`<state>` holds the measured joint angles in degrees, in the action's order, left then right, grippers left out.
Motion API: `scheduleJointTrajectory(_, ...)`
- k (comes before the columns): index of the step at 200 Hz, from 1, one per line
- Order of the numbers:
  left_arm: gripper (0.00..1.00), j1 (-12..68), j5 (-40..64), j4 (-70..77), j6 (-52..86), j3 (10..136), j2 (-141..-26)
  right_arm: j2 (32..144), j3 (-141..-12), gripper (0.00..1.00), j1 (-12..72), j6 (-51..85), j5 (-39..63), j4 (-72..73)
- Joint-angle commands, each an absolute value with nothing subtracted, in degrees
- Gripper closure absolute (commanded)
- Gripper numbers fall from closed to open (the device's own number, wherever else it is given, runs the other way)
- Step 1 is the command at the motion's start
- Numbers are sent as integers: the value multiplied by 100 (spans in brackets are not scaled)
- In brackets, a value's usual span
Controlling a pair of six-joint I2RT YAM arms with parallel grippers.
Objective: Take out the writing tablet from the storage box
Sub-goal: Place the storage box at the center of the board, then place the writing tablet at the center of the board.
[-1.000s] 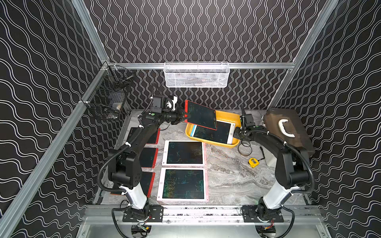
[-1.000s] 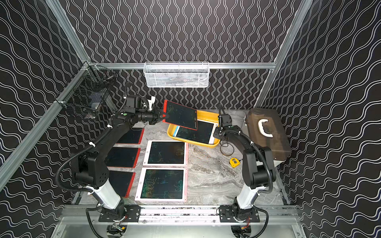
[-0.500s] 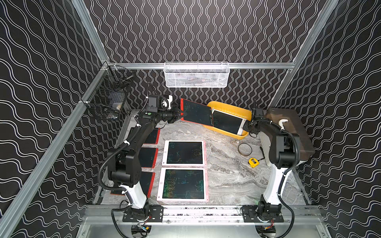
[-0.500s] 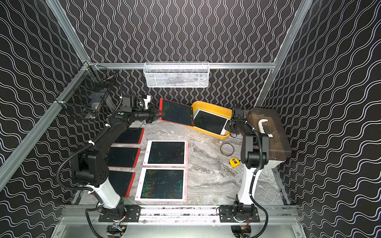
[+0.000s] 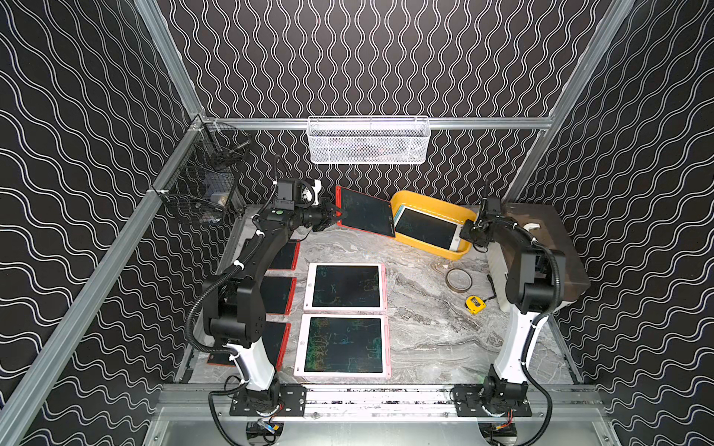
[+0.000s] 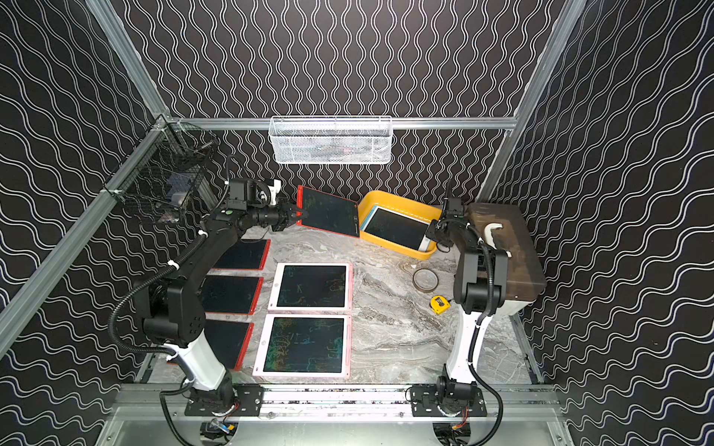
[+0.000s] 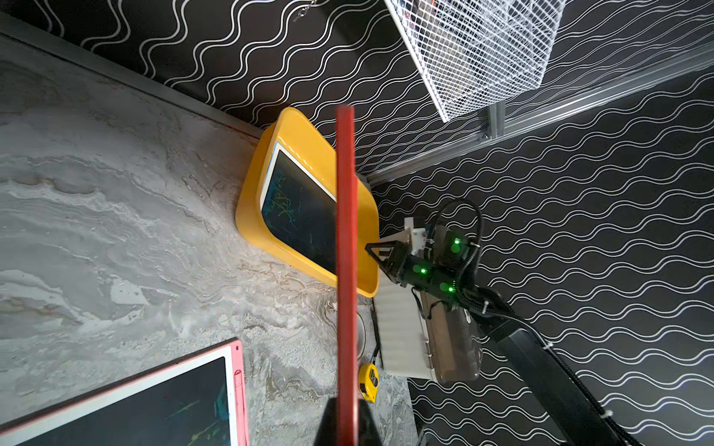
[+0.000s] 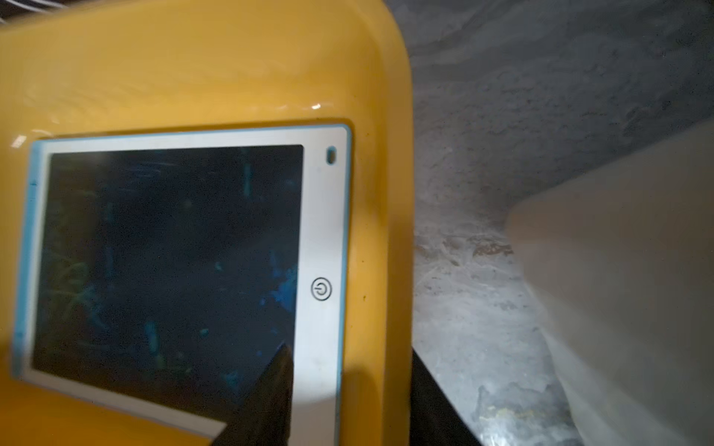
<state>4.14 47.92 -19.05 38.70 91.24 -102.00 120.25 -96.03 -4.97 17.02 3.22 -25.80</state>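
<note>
Tablet [image 5: 365, 212], pinched by its edge in the left end effector [image 5: 335, 214], points straight ahead toward the box [image 5: 436, 200], whose rim the right end effector's [image 5: 468, 231] parted jaws straddle.

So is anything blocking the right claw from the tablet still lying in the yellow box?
Nothing visible. The right gripper straddles the rim of the storage box, one finger over the white-framed tablet. The red tablet in the left gripper hangs at the box's opposite end.

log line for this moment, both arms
left gripper: shut on red tablet, held in air | right gripper: straddling storage box rim | blue-edged tablet: in box
</note>
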Motion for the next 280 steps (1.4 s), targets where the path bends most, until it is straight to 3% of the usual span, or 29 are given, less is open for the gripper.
scheduleJointTrajectory(1,100,371,4801,-2060,3499,9173,-10025,11631,-9570,47,-501,1815,1077,-2373)
scheduleJointTrajectory(32,100,228,4940,-2291,3327,8976,-9731,10787,-9115,40,-421,2210,2243,-1820)
scheduleJointTrajectory(60,100,92,5035,-2486,3186,8828,-9441,10233,-8737,33,-73,2241,2694,-1658)
scheduleJointTrajectory(126,100,-44,5731,-1982,3596,8158,-8747,9638,-7572,28,876,2958,4409,-616)
scheduleJointTrajectory(191,100,-39,6180,-1030,4436,7420,-8270,9264,-6958,27,1207,3586,4900,184)
scheduleJointTrajectory(235,100,-35,6280,-733,4730,7108,-8036,9185,-6984,33,1467,3769,5012,338)
scheduleJointTrajectory(280,100,-1,6619,25,5266,6683,-7919,9036,-6773,59,1535,4375,5346,1074)
